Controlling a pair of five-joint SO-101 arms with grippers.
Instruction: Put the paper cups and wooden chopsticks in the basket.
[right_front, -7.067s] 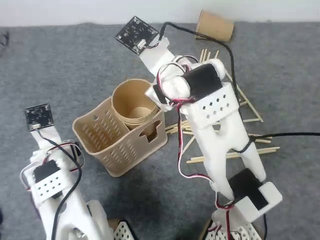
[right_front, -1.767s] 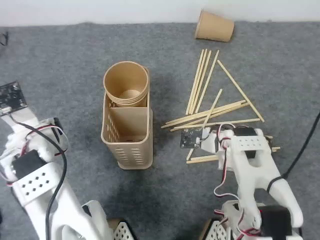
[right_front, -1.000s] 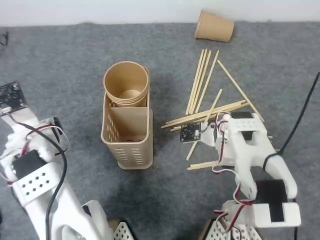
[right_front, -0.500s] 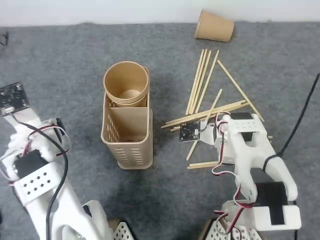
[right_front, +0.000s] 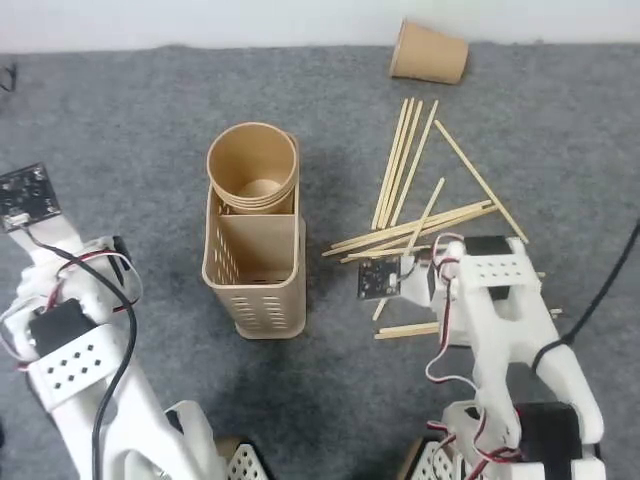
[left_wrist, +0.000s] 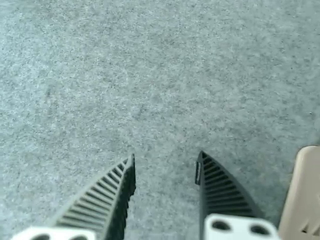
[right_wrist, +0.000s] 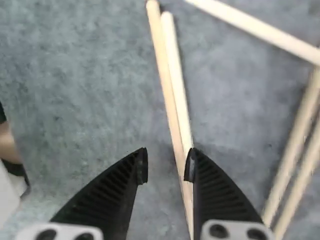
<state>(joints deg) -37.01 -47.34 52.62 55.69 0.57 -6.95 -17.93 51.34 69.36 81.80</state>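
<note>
A tan basket (right_front: 255, 275) stands mid-carpet with stacked paper cups (right_front: 252, 170) in its far compartment. One more paper cup (right_front: 428, 52) lies on its side at the far edge. Wooden chopsticks (right_front: 420, 215) are scattered to the right of the basket. My right arm (right_front: 495, 300) hangs over the near end of that pile. In its wrist view the right gripper (right_wrist: 166, 165) is open by a narrow gap just above the carpet, and a pair of chopsticks (right_wrist: 167, 75) runs alongside one finger, between the jaws. My left gripper (left_wrist: 165, 170) is open over bare carpet, left of the basket.
Grey carpet covers the whole work area, with a white wall along the far edge. The basket's corner (left_wrist: 304, 190) shows beside the left gripper. More chopsticks (right_wrist: 295, 170) lie crossed close to the right gripper. The left arm (right_front: 70, 340) stands at the near left.
The right arm has come down to the carpet and back toward the near edge, over the near chopsticks. The left arm has risen a little, and the basket with its cups has moved.
</note>
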